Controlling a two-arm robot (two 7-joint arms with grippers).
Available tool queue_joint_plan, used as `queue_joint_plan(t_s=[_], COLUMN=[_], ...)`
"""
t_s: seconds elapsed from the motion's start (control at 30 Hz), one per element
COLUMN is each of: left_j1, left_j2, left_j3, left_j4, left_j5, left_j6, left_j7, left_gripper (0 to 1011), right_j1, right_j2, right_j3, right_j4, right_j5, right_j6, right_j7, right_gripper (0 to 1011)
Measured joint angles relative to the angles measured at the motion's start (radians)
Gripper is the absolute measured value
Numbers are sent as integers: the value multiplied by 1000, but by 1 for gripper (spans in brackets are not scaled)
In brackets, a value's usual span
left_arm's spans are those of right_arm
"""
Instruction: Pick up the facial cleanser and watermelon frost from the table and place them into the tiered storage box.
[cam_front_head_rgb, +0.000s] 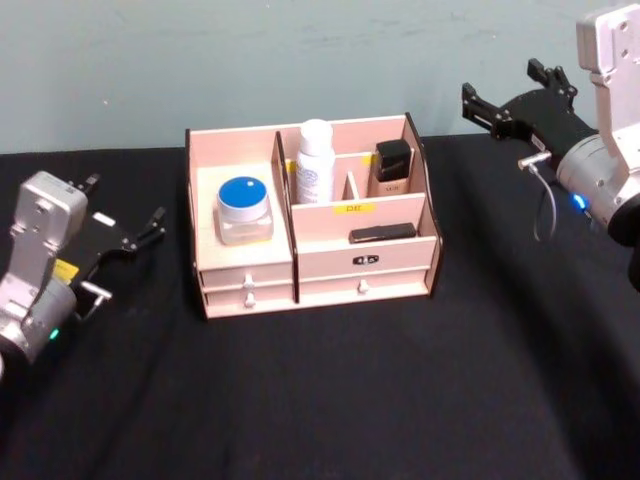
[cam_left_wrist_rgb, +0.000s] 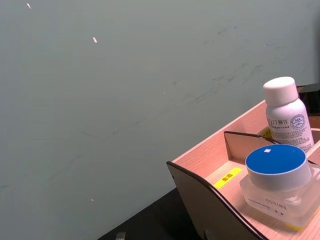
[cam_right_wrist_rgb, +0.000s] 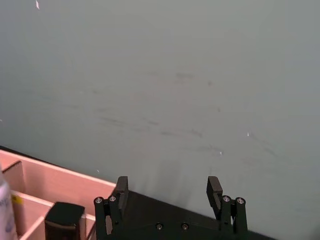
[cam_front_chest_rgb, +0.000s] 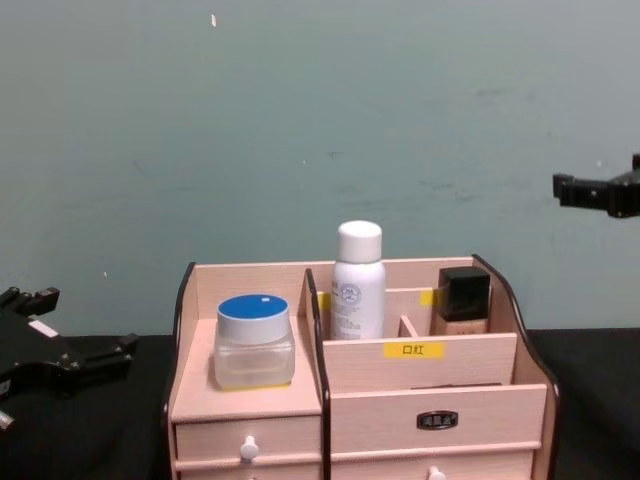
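The tiered storage box (cam_front_head_rgb: 245, 285) stands upright on the black table (cam_front_head_rgb: 400, 400), its long axis running left to right and its drawer fronts with white knobs facing the robot. It is pale wood with dark-edged curved sides, stepped compartments and yellow labels. A clear jar with a blue lid (cam_front_head_rgb: 243, 208) sits on the left shelf. A white bottle (cam_front_head_rgb: 314, 160) stands upright in the rear middle compartment, a dark-capped bottle (cam_front_head_rgb: 391, 167) stands upright in the rear right compartment, and a flat black item (cam_front_head_rgb: 382, 233) lies lengthwise in the front right compartment. The left gripper (cam_front_head_rgb: 128, 218) rests low, left of the box and apart from it, fingers spread and empty. The right gripper (cam_front_head_rgb: 505, 92) hangs raised, right of the box's rear corner, fingers (cam_right_wrist_rgb: 122, 189) spread and empty.
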Motion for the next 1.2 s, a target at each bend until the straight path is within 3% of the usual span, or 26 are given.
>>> queue_joint_plan(t_s=[0.43, 1.2], left_j1=[0, 0], left_j2=[0, 0], left_j3=[0, 0], left_j4=[0, 0], left_j5=[0, 0], left_j6=[0, 0], left_j7=[0, 0], left_gripper=[1010, 1010], right_j1=[15, 10], right_j2=[-30, -34], right_j3=[2, 4], right_j4=[122, 130], right_j5=[-37, -48], right_j6=[7, 12], right_j7=[22, 22], right_gripper=[1002, 1003])
